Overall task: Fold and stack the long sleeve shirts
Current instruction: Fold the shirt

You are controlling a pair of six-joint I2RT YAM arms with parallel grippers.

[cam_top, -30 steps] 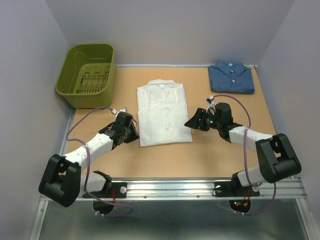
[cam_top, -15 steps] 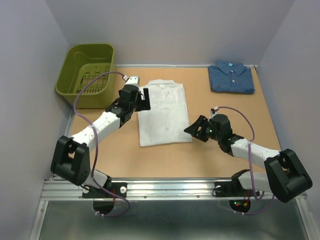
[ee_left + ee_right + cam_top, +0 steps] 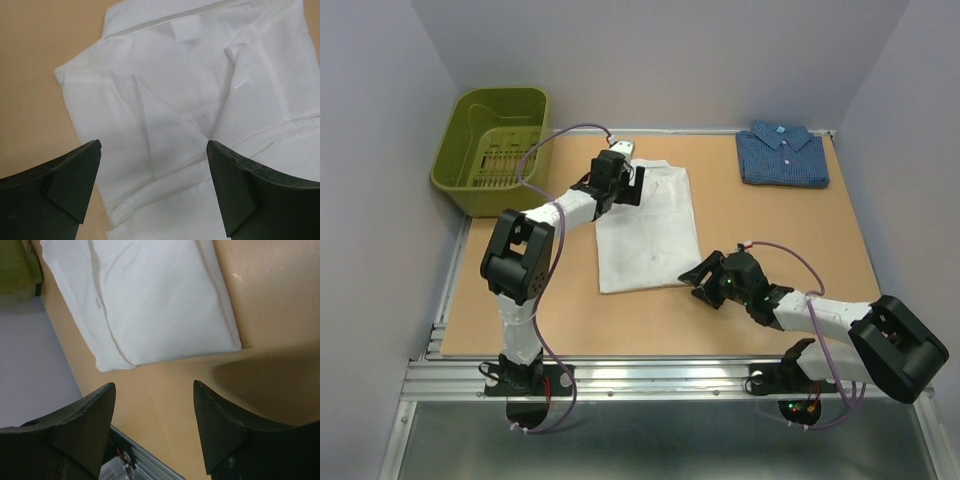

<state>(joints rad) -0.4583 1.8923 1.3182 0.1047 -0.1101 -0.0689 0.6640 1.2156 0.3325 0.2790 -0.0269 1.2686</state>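
The white long sleeve shirt [image 3: 648, 235] lies folded in a flat rectangle in the middle of the table, collar at the far end. The dark blue shirt [image 3: 782, 155] lies folded at the back right corner. My left gripper [image 3: 632, 187] hovers over the white shirt's far left shoulder. In the left wrist view it [image 3: 154, 145] is open, with only white cloth [image 3: 190, 75] below. My right gripper [image 3: 692, 283] sits just off the shirt's near right corner. In the right wrist view it [image 3: 153, 385] is open over bare table, the shirt [image 3: 160, 305] ahead of it.
A green plastic basket [image 3: 495, 140] stands at the back left, on the table's corner; it also shows in the right wrist view's corner [image 3: 15, 270]. An aluminium rail [image 3: 670, 375] runs along the near edge. Grey walls close in the left, right and back.
My left arm swung from the shirt's near left edge up to its far left shoulder, and its jaws opened. My right gripper drew back toward the shirt's near right corner.
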